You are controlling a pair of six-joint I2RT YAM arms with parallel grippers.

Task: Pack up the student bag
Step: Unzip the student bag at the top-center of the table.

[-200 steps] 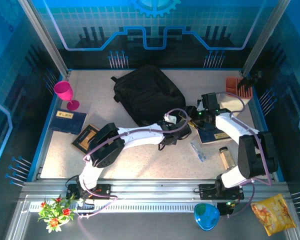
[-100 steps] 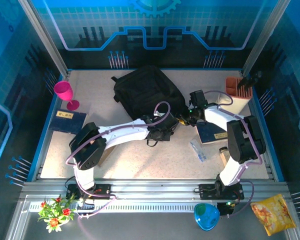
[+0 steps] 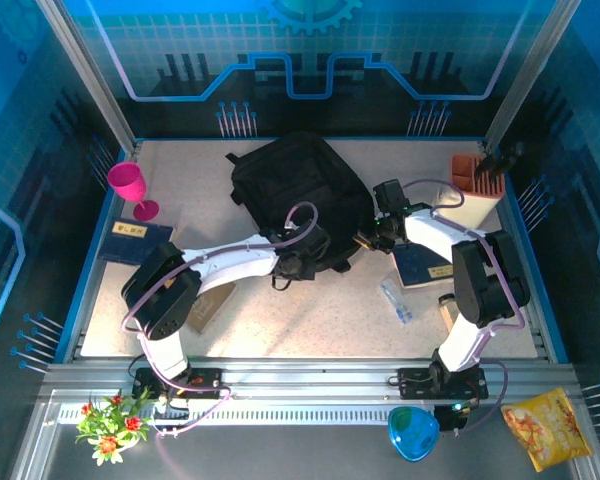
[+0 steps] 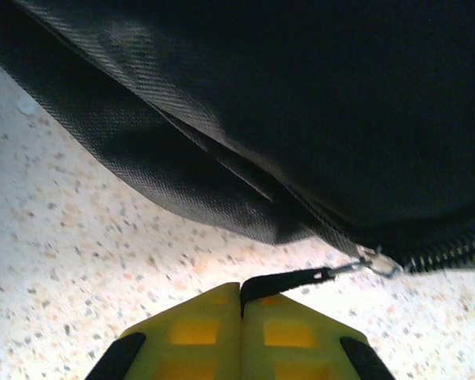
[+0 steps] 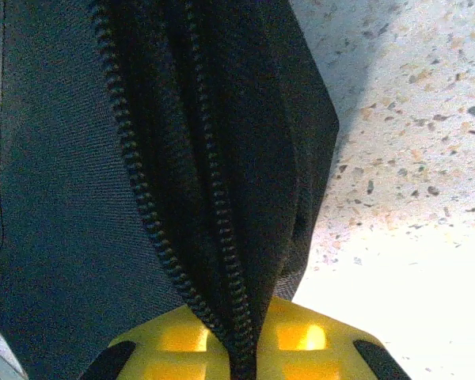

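- Left gripper (image 4: 240, 294): yellow pads pressed flat together, nipping the black zip pull (image 4: 289, 279); its metal slider (image 4: 376, 261) sits just out at two o'clock, on the zip track of the student bag (image 4: 301, 95)
- Right gripper (image 5: 239, 342): jaws pinched down on the bag itself, with a fold of black fabric and zip teeth running up to twelve o'clock from between the pads
- From above, both grippers are at the bag's near edge, left at six o'clock of it, right at four o'clock; the bag lies flat at twelve o'clock on the table (image 3: 310, 320)
- Step in hand looks like working the zip: one side anchors, the other draws; how far it is open I cannot tell
- Next move calls for a pull in line with the teeth while the right holds the fabric taut, or the soft bag will likely just slide
- Surface is pale and speckled; a pink goblet (image 3: 130, 185) and a dark blue book (image 3: 135, 242) are at ten o'clock, a beige holder (image 3: 477, 185) at two, a small bottle (image 3: 396, 300) at four; blue-lit walls all round
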